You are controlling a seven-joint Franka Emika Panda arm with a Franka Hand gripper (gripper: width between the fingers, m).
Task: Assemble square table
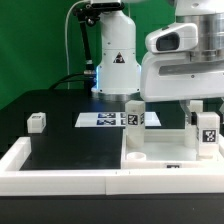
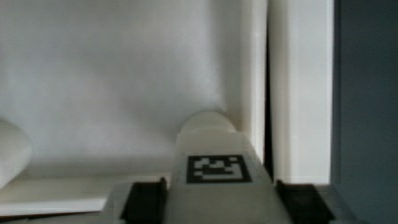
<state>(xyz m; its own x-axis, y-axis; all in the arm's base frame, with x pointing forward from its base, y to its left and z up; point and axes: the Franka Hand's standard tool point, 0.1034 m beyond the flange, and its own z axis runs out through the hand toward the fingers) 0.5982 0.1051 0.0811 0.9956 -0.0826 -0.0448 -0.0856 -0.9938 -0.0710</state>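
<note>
The white square slab (image 1: 160, 147) lies flat at the exterior view's right. One white block leg (image 1: 134, 115) stands upright at its far left corner. My gripper (image 1: 204, 112) is closing on a second tagged leg (image 1: 207, 131) that stands upright at the slab's right side. In the wrist view the leg (image 2: 217, 158) sits between my two dark fingers (image 2: 143, 200), my gripper (image 2: 222, 203) closing on it, with the slab's white surface (image 2: 125, 90) behind it. A third leg (image 1: 37, 122) lies on its side, loose on the black table at the left. A fourth leg stands upright at the slab's back right, just behind my gripper.
The marker board (image 1: 102, 119) lies flat behind the slab, near the robot base (image 1: 117, 70). The long white rim wall (image 1: 60, 177) runs along the front and up the left side (image 1: 14, 152).
</note>
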